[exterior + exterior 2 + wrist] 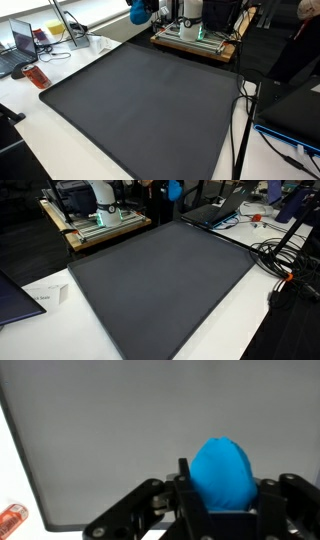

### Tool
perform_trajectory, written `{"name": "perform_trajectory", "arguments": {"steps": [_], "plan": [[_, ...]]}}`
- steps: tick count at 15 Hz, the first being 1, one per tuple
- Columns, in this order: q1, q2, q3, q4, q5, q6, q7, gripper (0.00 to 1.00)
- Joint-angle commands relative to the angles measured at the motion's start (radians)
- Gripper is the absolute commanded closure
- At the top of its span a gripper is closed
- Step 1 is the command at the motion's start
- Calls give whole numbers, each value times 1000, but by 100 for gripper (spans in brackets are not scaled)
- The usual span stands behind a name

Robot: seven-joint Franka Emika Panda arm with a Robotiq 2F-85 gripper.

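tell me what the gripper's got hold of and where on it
A blue rounded object, pinched between the fingers of the gripper by its upper sides; its domed bottom sticks out past them, above the dark mat.

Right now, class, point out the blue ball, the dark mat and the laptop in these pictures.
ball [220,470]: wrist view, on its rounded front.
mat [150,100]: an exterior view, on its bare middle.
laptop [25,40]: an exterior view, on its screen.
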Motion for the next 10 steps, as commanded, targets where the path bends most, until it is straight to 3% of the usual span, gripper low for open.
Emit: {"name": "perform_trajectory", "arguments": {"steps": [1,7,10], "plan": [[-23,-27,14,0,22,-57,-21,47],[-28,-19,12,5,29,-115,-25,6],[-28,-17,13,7,29,-128,-24,0]]}}
